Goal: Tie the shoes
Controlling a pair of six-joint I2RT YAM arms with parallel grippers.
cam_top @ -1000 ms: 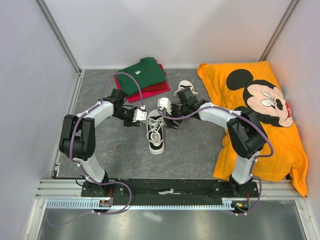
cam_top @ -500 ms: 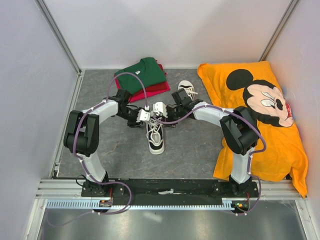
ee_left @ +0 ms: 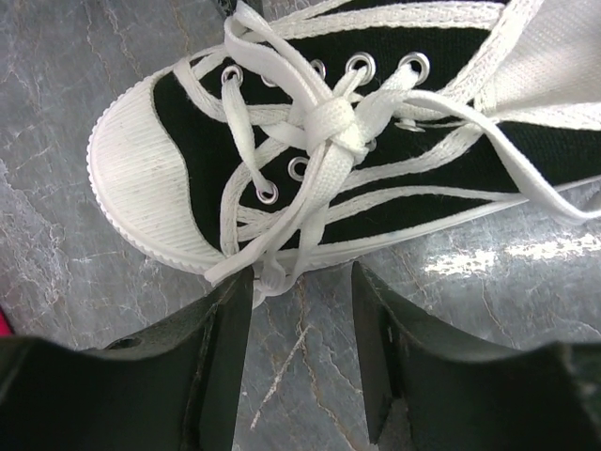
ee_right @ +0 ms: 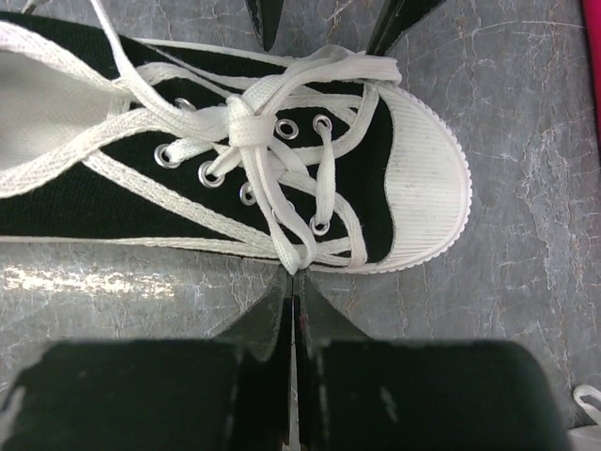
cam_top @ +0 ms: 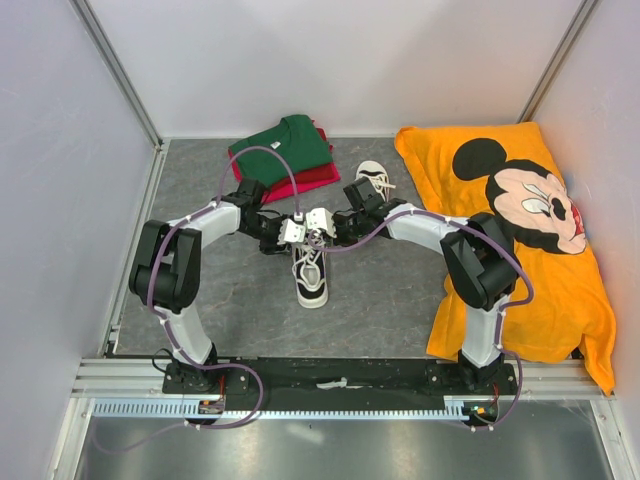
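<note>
The grey counter [cam_top: 230,300] has an orange cloth [cam_top: 430,160] with a cartoon mouse print spread down its right side. At the far middle a green shirt [cam_top: 285,145] lies folded on top of a red shirt [cam_top: 310,180].

Of the two shoes, the near shoe [cam_top: 311,275] sits mid-counter, upright, with its white toe pointing far. The far shoe [cam_top: 372,178] lies beyond it, just left of the cloth and partly hidden by the right arm.

Both tools meet over the near shoe's laced top. The left tool [ee_left: 300,274] has its fingers apart and grips nothing, though a loose lace end [ee_left: 268,277] lies between them. The right tool [ee_right: 293,287] is closed tight, seemingly pinching a lace [ee_right: 282,240] that runs from the crossed knot [ee_right: 242,122].
</note>
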